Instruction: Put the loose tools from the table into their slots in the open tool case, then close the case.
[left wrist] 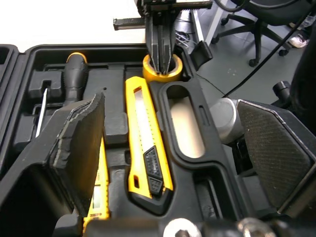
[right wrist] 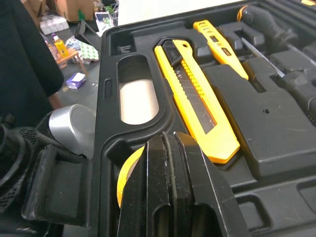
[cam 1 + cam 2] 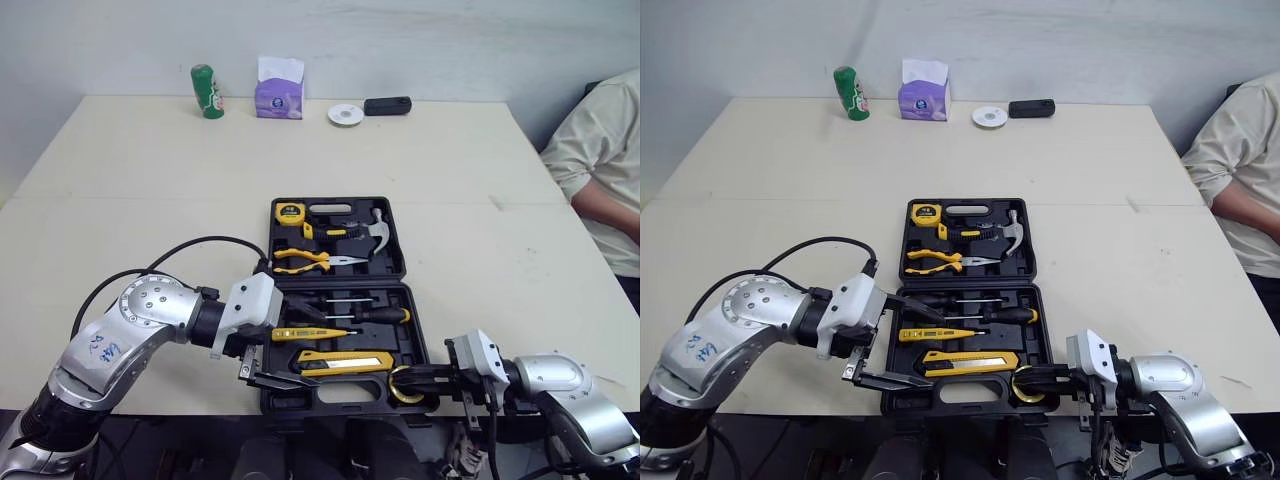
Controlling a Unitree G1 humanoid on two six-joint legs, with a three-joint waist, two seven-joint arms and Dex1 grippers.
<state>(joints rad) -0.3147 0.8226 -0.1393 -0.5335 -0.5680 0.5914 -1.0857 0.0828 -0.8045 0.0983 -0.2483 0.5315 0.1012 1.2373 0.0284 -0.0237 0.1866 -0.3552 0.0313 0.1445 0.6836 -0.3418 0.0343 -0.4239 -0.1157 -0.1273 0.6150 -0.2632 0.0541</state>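
Cream table (image 3: 150, 200) against a pale wall; along its far edge stand a green can (image 3: 207, 92), a purple tissue pack (image 3: 279, 90), a white disc (image 3: 345, 114) and a small black device (image 3: 387, 105), and a person in a light shirt (image 3: 600, 170) sits at the right edge. Close to the near edge, about midway along it, the black tool case (image 3: 422, 335) lies open with its lid laid flat toward the far side. The lid holds a tape measure (image 3: 289, 211), pliers (image 3: 305, 261) and a hammer (image 3: 375, 232). The near half holds two screwdrivers (image 3: 380, 314), a yellow tester pen (image 3: 310, 334) and a yellow utility knife (image 3: 345, 359), each lying in its slot. The left gripper (image 3: 318, 350) reaches over the near left corner of the case, its fingers spread wide with nothing between them. The right gripper (image 3: 415, 377) reaches in at the near right corner, fingers drawn close together on the yellow tape roll (image 1: 173, 73), which sits at the corner slot just beside the knife's tip; whether the roll rests fully in the slot cannot be told.
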